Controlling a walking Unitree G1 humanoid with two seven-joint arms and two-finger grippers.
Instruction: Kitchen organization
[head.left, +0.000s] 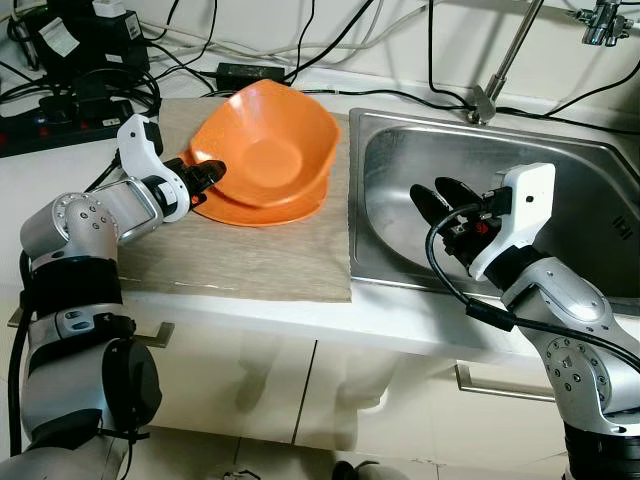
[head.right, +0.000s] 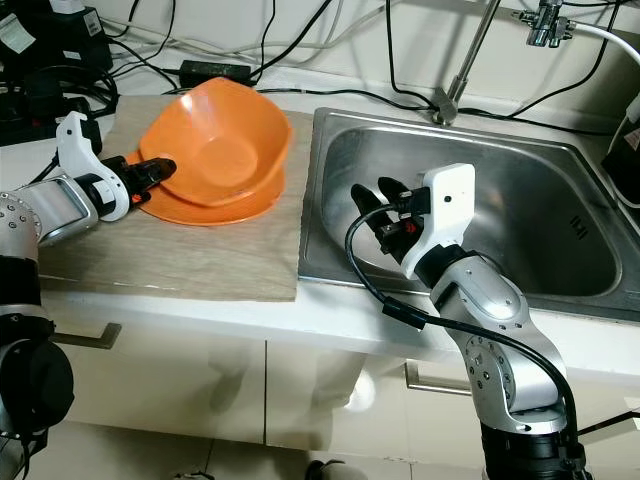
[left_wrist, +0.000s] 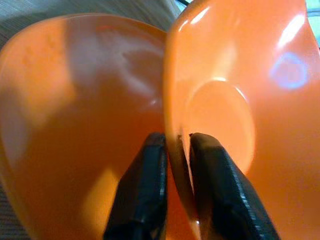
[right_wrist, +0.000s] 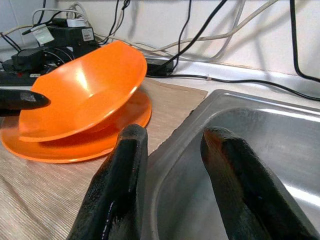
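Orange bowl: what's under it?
An orange plate lies flat on the wooden mat beneath the orange bowl. The left gripper pinches the bowl's rim, tilting it, so it rests on the plate. The plate's centre is covered.

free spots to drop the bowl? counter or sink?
Free: the wood mat between the orange plate and the counter's front edge, and the sink basin beyond the right gripper. Crowded: cables and the power strip along the wall. The left gripper grips the orange bowl.
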